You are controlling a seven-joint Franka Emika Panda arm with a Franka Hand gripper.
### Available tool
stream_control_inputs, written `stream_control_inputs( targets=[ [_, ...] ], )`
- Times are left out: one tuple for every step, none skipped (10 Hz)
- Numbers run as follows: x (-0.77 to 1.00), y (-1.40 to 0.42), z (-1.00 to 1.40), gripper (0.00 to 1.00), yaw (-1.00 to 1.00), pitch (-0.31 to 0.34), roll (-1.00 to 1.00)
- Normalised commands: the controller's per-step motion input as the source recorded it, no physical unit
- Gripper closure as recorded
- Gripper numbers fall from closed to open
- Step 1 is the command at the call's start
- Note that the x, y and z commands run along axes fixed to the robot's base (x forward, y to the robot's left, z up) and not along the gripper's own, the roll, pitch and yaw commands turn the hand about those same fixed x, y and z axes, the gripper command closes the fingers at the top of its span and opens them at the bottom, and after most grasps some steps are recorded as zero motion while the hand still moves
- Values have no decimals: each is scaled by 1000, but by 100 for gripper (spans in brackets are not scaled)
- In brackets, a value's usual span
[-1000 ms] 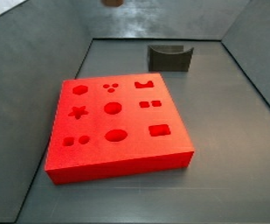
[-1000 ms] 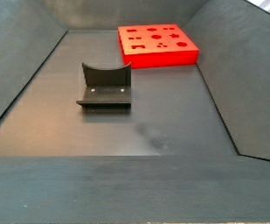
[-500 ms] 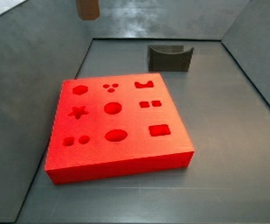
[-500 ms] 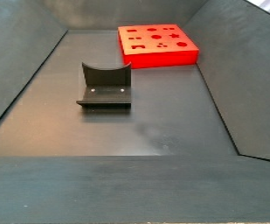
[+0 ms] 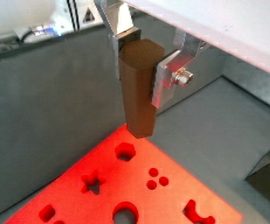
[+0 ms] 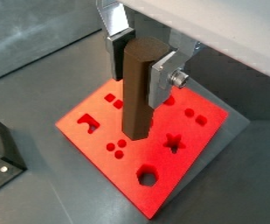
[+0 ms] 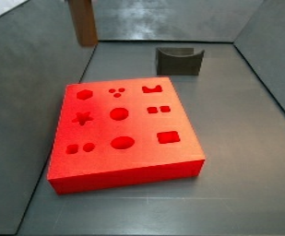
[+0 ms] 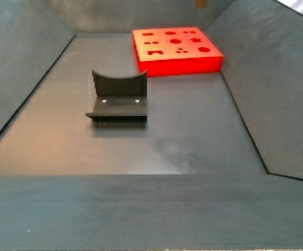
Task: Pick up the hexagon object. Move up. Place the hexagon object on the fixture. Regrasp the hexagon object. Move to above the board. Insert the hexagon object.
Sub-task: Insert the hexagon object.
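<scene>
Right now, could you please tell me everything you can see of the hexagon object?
The hexagon object is a plain brown, matte prism, elongated and upright. The gripper clamps its upper part between silver fingers, and its lower end hangs free above the red board, touching nothing else. In a side view it shows near the top edge.

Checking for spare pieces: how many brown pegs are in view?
1: the hexagon object, upright, clamped in the claw above the board. None sits on the fixture; none seems hidden.
</scene>
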Motion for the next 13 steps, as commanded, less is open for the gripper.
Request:
stream_control_inputs(
  targets=[
    [-17, -20, -929, 100, -134, -140, 0],
    [-83, 0, -954, 100, -114, -156, 0],
    [-29, 29, -1000, 100, 0, -90, 0],
    [-226, 0, -1000, 100, -74, 0, 20],
    [-240, 143, -831, 100, -491, 19, 0],
    [-363, 106, -697, 100, -771, -7, -27],
    [-411, 40, -717, 100, -817, -51, -20],
    [-283, 0, -691, 100, -860, -86, -66],
    [-103, 0, -626, 100, -934, -60, -94],
    [0, 0, -363, 100, -726, -76, -157],
    [6, 0, -17, 100, 0, 0, 0],
    [0, 17, -371, 100, 0, 0, 0],
    [63, 77, -463, 100, 0, 0, 10]
  ],
)
